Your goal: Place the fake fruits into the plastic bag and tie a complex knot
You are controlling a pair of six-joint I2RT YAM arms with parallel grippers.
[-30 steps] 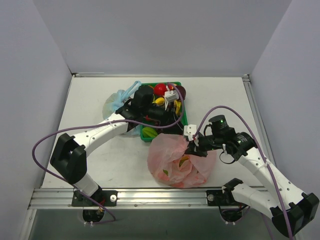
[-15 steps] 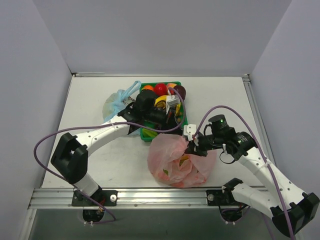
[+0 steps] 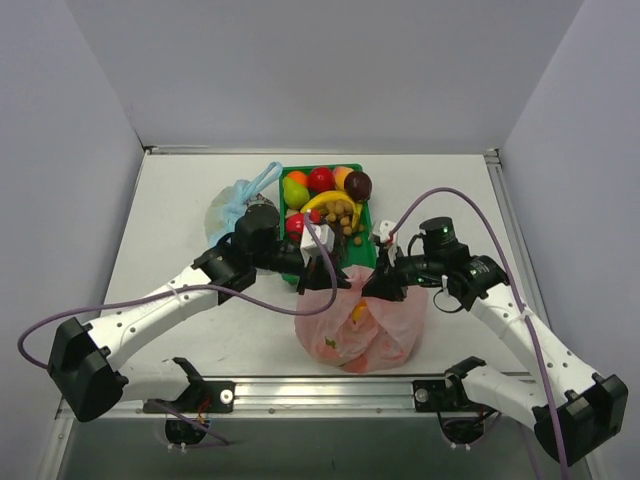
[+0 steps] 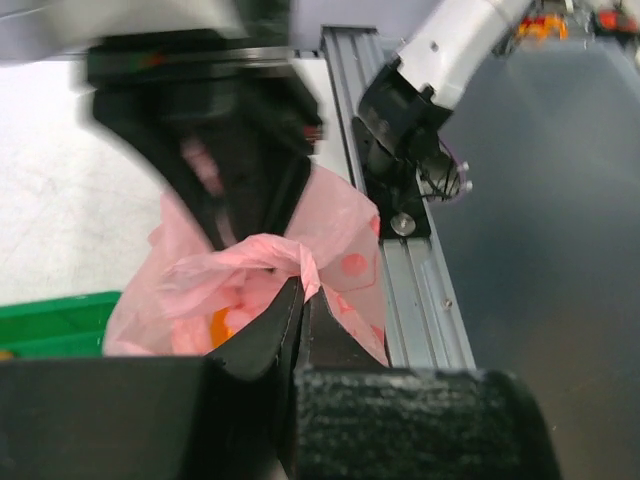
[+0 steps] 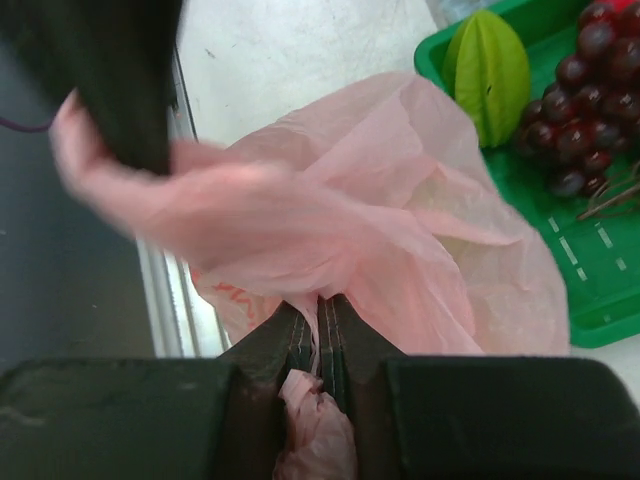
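Lying furthest left, a light-blue bag (image 3: 232,205) is resting on the white worktop (image 3: 170,240), just beside the left wall of a green tray (image 3: 320,167) at the far centre. The tray is holding most of the fake fruits: an orange (image 3: 297,177), a green pear (image 3: 294,192), a red apple (image 3: 320,180), a banana (image 3: 325,203), purple grapes (image 3: 345,215) and a dark round fruit (image 3: 358,185).

Reaching in from the left, the left pincer (image 3: 324,280) is pinching the upper left edge of the pink bag (image 3: 350,328). In the left wrist view its fingers (image 4: 265,335) are pressed together on a bunched fold of pink film, and the rest of the bag is hanging beyond the tips.

The pink bag is sitting at the near centre of the worktop, just on the near side of the tray and close to the metal rail (image 3: 300,395). Its top is being held up between the two pincers. One orange-coloured fruit (image 3: 358,312) is showing through the film, with smaller patches of colour lower down that are too blurred to name.

The right pincer (image 3: 380,288) is gripping the bag's upper right edge. In the right wrist view its fingers (image 5: 275,345) are clamped on a thin pleat of plastic, a crumpled tail of it is poking back between them, and the bag is spreading out ahead of the tips. Further right, a green ribbed fruit (image 5: 487,70) is lying beside the grapes in the tray.
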